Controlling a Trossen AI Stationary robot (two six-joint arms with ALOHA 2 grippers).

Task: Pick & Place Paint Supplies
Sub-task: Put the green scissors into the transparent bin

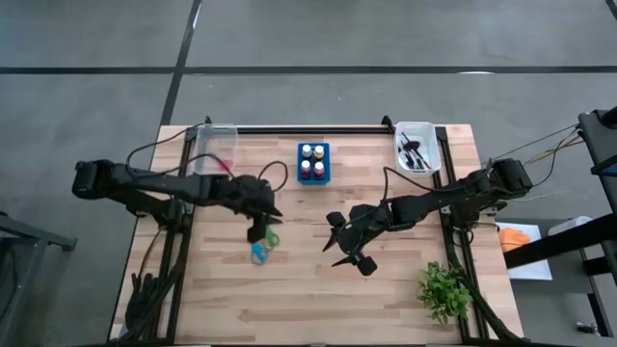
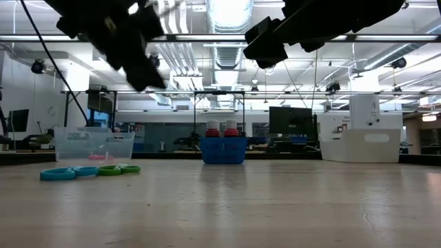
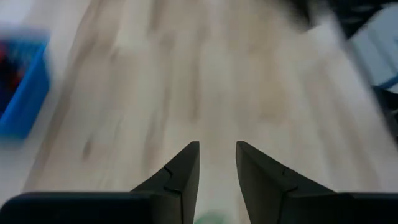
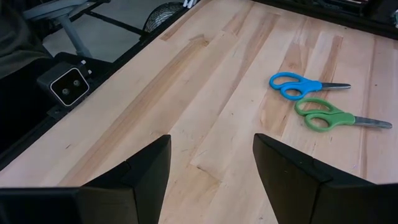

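Note:
Blue-handled scissors (image 1: 258,254) and green-handled scissors (image 1: 272,239) lie flat side by side on the wooden table (image 1: 308,299), also in the right wrist view as the blue pair (image 4: 297,83) and the green pair (image 4: 324,115). My left gripper (image 3: 216,145) moves fast, part open, well above the table, with nothing between its fingers. My right gripper (image 4: 211,140) hangs open and empty above the table's middle (image 1: 341,243), facing the scissors. Small paint bottles (image 1: 312,159) stand in the blue holder (image 1: 313,176). Dark brushes (image 1: 415,154) lie in the far-right clear bin.
A clear bin (image 1: 214,149) at the far left holds something red. The green plant (image 1: 443,291) stands near the front right corner. Bare wood stretches along the near edge between the scissors and the plant. Cables run from both arms across the table's sides.

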